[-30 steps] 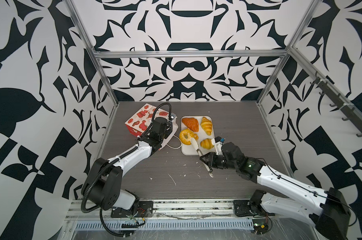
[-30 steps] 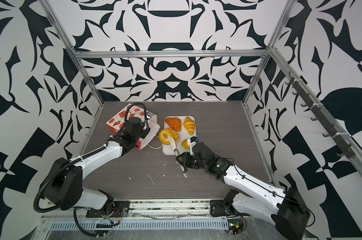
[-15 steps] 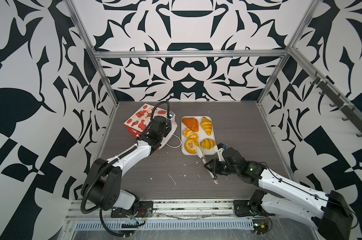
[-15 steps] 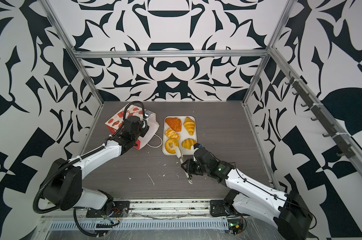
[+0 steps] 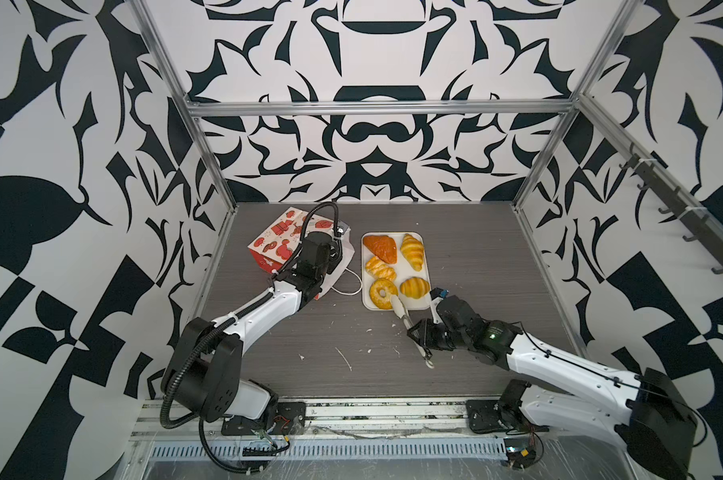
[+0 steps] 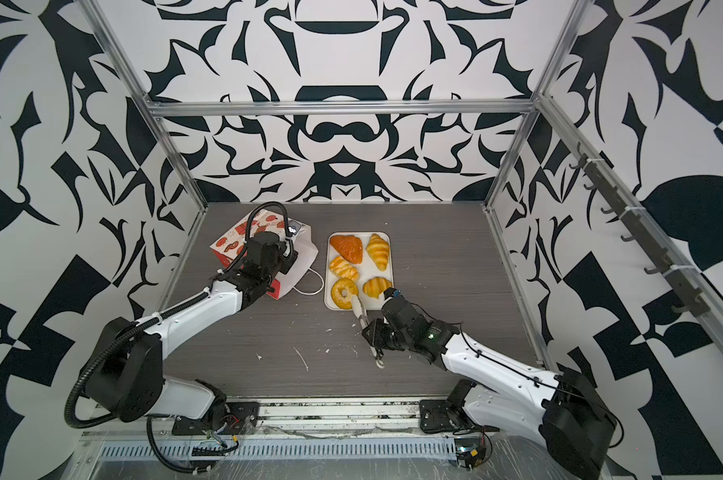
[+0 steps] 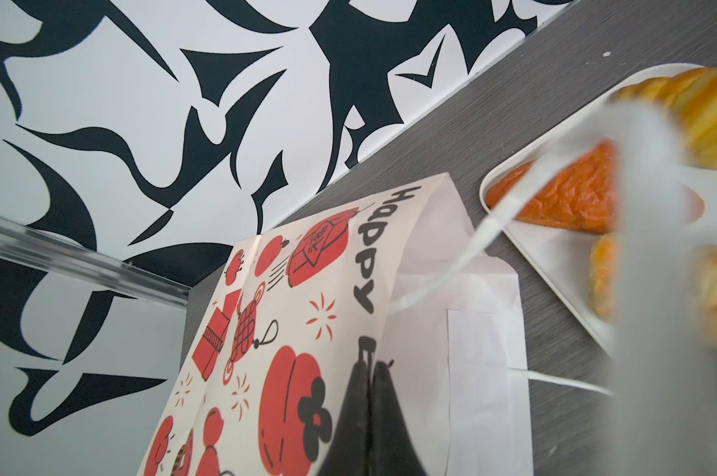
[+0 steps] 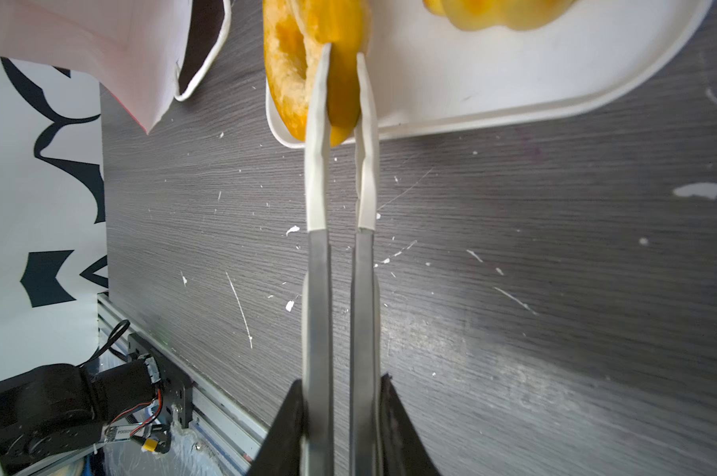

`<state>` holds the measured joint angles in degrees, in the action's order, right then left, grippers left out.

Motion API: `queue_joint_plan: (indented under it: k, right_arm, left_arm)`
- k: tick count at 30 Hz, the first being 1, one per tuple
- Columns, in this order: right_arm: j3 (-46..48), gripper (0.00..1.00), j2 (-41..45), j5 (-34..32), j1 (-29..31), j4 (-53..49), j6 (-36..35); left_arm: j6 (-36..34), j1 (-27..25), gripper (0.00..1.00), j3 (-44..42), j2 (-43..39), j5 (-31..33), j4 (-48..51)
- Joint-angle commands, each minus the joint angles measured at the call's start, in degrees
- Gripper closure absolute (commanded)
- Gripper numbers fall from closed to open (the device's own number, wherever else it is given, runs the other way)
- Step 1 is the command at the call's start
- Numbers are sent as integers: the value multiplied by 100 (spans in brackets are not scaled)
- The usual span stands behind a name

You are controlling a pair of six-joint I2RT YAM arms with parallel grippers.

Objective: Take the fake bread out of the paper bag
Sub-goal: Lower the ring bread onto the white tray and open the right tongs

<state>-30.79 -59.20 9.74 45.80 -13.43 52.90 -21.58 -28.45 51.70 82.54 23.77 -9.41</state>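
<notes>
Top views: in both, the red, motif-printed paper bag (image 5: 274, 245) lies on its side on the dark grey wood-grain table (image 5: 476, 257), left of the flat white rectangular tray (image 5: 418, 303). All five glossy toy pastries sit on that tray, outside the bag: a brown triangular pastry (image 5: 380, 247), two yellow croissants (image 5: 412, 250), a twisted pastry (image 5: 379, 268) and a golden ring bagel (image 5: 373, 296) at the near corner.

Left wrist view: the left gripper (image 7: 369, 366) is pinched on the bag's printed edge.

Right wrist view: the right gripper (image 8: 342, 395) is clenched around long metal tongs (image 8: 317, 288). Their white tips straddle the bagel's ring, one inside the hole. Whether they squeeze it I cannot tell. The bagel's near edge rests on the tray's lip, so I would let the tips spread fully, then lift before retreating, lest the ring be dragged off. The bag's white cord handle (image 8: 208, 62) loops just beside the tray, and a croissant lies close beyond the tips.
</notes>
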Motion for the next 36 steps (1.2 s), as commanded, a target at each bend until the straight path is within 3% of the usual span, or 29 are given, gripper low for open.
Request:
queue_joint_plan:
  k: [1,11,21,25,31,36]
  right_arm:
    - [-105,66,64,-174,25,172,-113]
    - [-61,58,567,-431,25,-293,-57]
    - [-23,57,1221,-576,25,-691,53]
    - [-245,58,1662,-884,30,-1288,-1]
    - [-841,70,1975,-2279,34,-2561,-596]
    - [-1466,70,1508,-3993,-32,-3226,-1469]
  left_arm:
    - [118,28,100,49,-98,-41,-127]
    - [115,31,100,75,-45,-40,-139]
    - [118,50,100,109,23,-13,-151]
    - [115,63,100,103,-33,17,-154]
    - [188,63,100,94,-271,25,-130]
    - [258,76,100,122,-564,213,-75]
